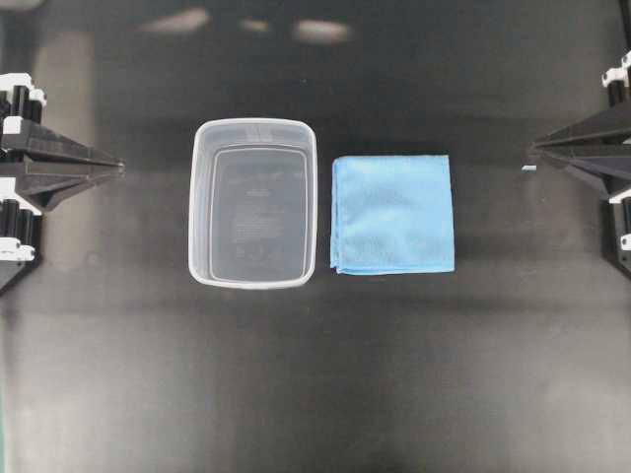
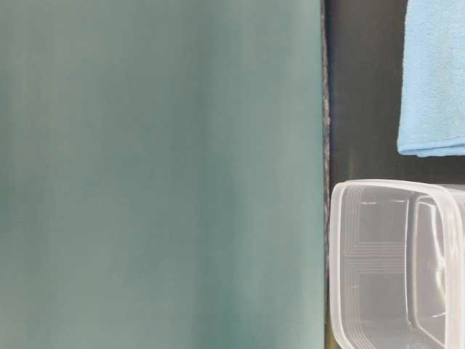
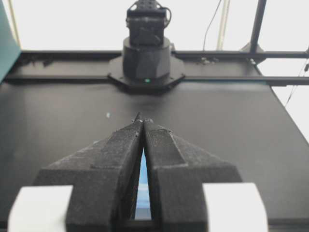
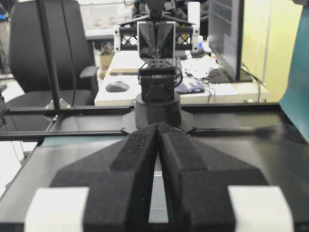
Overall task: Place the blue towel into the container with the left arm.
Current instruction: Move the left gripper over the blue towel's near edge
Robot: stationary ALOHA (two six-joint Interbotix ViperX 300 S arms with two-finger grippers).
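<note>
Blue towel (image 1: 392,214) lies folded flat on the black table (image 1: 315,394), just right of the empty clear container (image 1: 253,203). Left gripper (image 1: 120,168) and right gripper (image 1: 530,150) both pinched together, parked at edges. Risk: left arm reaching across clips the tub, or grabs only 1 layer.

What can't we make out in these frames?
- Embossed text on the container base: too small to read, overhead view.
- Blue towel and container in table-level view: cut off by the right and bottom edges.
- Both, from the wrist views: almost wholly hidden behind the shut left hand and right hand.
</note>
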